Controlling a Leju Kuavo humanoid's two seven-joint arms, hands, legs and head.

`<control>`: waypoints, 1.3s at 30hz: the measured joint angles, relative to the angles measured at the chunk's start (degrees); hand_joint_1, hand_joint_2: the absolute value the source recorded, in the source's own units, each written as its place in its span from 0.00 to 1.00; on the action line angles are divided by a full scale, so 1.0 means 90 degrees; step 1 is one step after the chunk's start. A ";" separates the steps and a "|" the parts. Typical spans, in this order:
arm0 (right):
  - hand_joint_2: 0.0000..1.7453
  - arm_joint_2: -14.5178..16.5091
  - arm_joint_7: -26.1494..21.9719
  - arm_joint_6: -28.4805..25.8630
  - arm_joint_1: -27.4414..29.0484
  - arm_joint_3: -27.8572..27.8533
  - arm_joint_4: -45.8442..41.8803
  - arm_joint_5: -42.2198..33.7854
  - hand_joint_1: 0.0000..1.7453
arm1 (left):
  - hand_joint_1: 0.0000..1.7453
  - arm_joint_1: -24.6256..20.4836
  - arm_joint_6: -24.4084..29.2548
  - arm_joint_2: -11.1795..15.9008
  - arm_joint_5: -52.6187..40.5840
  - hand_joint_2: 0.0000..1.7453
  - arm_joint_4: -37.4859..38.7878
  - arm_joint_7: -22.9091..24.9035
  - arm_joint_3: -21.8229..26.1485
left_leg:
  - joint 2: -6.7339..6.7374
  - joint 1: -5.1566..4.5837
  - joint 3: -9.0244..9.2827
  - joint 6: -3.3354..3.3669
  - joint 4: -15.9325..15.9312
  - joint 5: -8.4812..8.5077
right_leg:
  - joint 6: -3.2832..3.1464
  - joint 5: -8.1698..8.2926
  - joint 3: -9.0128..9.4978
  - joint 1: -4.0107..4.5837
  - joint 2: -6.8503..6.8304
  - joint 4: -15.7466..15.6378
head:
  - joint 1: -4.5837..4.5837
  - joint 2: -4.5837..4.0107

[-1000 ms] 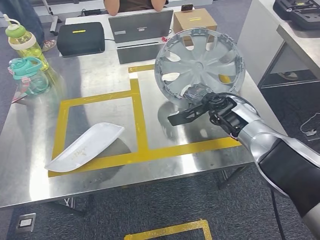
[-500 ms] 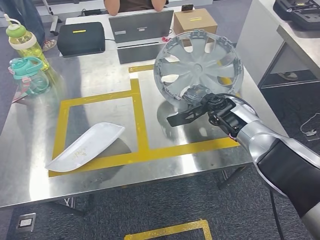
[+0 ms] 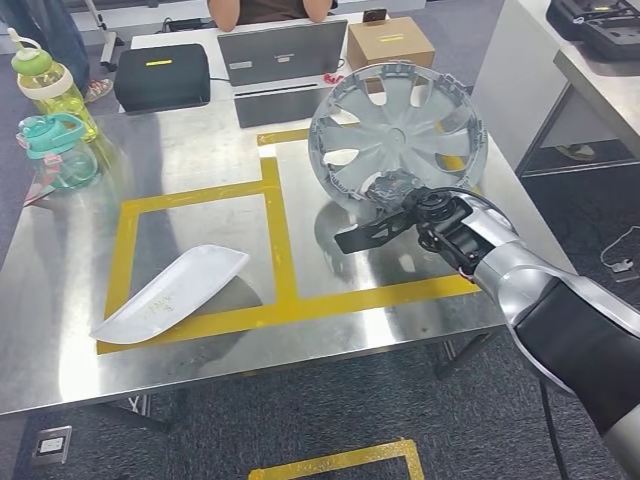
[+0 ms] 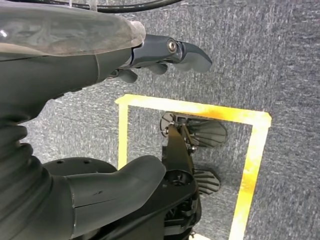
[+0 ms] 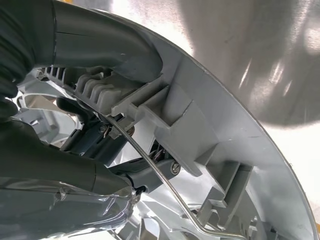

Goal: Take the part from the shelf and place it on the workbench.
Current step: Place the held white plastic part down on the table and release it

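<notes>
Wheel cover held up on its edge over the right side of the shiny metal table.

On the left of the table stand a green bottle and a teal bottle, and a curved white part lies flat inside the left yellow tape box. At the far edge sit a black case, a laptop and a brown box. The grey wheel cover is tilted up above the right yellow box. The right hand grips its lower rim, thumb on one side and fingers on the other. The left hand hangs over the grey floor, fingers loose and holding nothing.
</notes>
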 joint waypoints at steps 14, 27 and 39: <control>0.00 -0.0007 -0.0043 -0.0176 -0.0016 -0.0040 0.0047 -0.0112 0.00 | 0.00 -0.0048 0.0151 -0.0002 0.0033 0.00 0.0000 -0.0005 0.0000 | 0.0000 0.0000 0.0009 0.0000 0.0001 0.0001 | 0.0000 0.0002 0.0013 0.0000 0.0000 0.0000 | -0.0001 0.0000; 0.00 -0.0007 -0.0103 -0.0267 -0.0016 -0.0057 0.0050 -0.0189 0.00 | 0.00 -0.0034 0.0089 -0.0010 0.0049 0.00 0.0000 -0.0006 0.0000 | 0.0000 0.0000 0.0011 0.0000 0.0003 0.0000 | 0.0000 0.0002 0.0017 0.0000 -0.0001 0.0000 | -0.0001 0.0000; 0.00 -0.0005 -0.0255 -0.0723 -0.0014 -0.0407 0.0035 -0.0796 0.00 | 0.00 0.0000 0.0079 -0.0013 0.0087 0.00 0.0001 -0.0034 0.0000 | -0.0001 0.0000 0.0013 0.0000 0.0003 0.0000 | 0.0000 0.0002 0.0023 0.0000 -0.0002 0.0000 | 0.0000 0.0000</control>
